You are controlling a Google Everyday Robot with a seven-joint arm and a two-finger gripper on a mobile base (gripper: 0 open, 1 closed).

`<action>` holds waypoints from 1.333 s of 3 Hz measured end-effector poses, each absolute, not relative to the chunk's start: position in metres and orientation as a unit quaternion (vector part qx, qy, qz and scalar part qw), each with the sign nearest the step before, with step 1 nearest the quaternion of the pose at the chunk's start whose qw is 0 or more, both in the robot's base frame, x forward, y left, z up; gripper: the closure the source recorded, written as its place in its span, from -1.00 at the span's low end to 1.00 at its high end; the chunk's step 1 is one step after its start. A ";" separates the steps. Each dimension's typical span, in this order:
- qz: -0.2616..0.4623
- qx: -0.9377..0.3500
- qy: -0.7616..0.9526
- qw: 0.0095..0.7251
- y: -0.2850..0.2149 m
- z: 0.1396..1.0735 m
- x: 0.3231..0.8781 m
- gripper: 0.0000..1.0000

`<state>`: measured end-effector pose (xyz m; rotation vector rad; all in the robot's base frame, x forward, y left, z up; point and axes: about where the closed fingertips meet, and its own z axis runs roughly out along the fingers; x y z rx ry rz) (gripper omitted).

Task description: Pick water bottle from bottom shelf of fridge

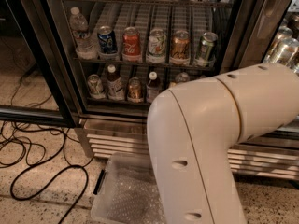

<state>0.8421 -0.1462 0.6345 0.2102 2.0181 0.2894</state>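
Note:
The fridge (63, 85) stands open with wire racks of drinks. The bottom shelf (117, 100) holds a can (95, 85), a dark bottle with a white cap (112, 81), another can (135, 88) and a second dark bottle (153, 85). A rounded silvery top (182, 77) shows just behind my arm; I cannot tell what it is. The small water bottle is hidden or out of view. My white arm (210, 139) fills the lower right and covers the right part of the bottom shelf. My gripper is not in view.
A larger clear bottle (79, 31) and several cans (156, 45) stand on the rack above. A clear plastic bin (121, 190) sits on the floor before the louvred base grille (117, 139). Black cables (32, 162) lie on the floor at left. The glass door's frame (32, 113) is at left.

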 end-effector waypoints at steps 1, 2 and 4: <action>0.126 0.091 0.842 0.517 -0.148 0.635 0.840 1.00; 0.133 0.095 0.842 0.515 -0.149 0.639 0.838 1.00; 0.139 0.098 0.841 0.514 -0.150 0.640 0.837 1.00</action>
